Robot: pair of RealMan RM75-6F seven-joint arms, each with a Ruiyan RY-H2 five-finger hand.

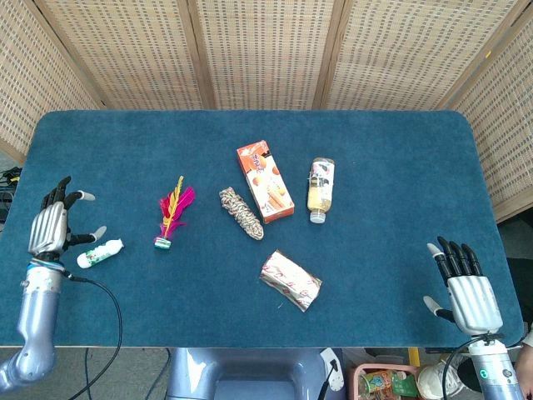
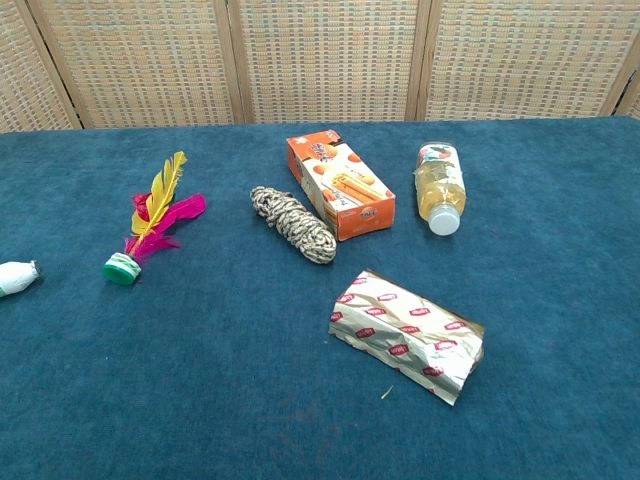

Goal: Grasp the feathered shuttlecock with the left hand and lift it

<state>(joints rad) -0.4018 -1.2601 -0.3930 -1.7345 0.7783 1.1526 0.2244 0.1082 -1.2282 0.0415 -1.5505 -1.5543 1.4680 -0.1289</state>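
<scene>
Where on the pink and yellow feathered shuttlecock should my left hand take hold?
Probably the green-and-white base of the pink and yellow feathered shuttlecock: it looks firm, while the feathers fan away. It lies flat, so bring the left hand from above, fingers across the base.
</scene>
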